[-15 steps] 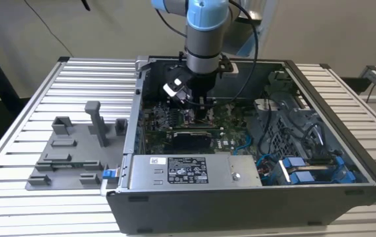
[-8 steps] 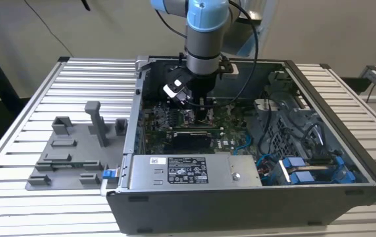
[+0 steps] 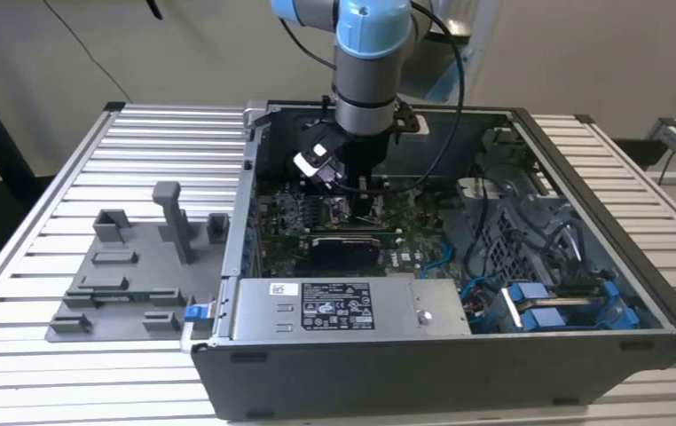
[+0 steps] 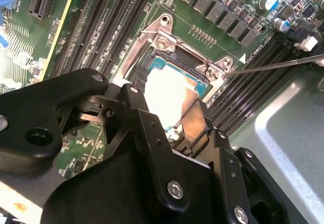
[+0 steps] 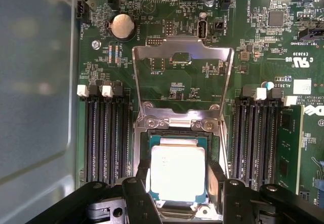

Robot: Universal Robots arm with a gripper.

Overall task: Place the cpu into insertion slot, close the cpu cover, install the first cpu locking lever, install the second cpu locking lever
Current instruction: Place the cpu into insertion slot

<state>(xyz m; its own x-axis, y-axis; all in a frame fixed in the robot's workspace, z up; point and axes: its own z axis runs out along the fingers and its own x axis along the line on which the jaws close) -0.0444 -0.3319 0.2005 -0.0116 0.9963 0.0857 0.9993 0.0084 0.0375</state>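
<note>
a single robot arm is reaching down into an open black desktop computer case [image 3: 457, 373], and its black two-fingered gripper [image 5: 179, 165] is hanging low over the green motherboard [image 5: 167, 16]. the claw is closed on the one cpu [image 5: 178, 171], a small flat square chip with a silvery-beige metal top. its black fingers [image 5: 216, 177] are pressing against two opposite edges of the chip. the chip is lying within the one insertion slot [image 5: 177, 125], a square socket with a silvery metal rim, though it is unclear whether it is fully seated or riding just above the contacts. the one cpu cover [image 5: 202, 43], a thin silvery frame with a square cut-out, is standing swung open beyond the socket, with green board showing through its middle. one thin metal locking lever [image 4: 273, 65] is sticking out free beside the socket in the second wrist view. two banks of long black memory slots [image 5: 106, 133] are flanking the socket. judging from this, the first step, placing the chip, is in hand, and it is calling for a level chip, square to the socket rim.
</note>
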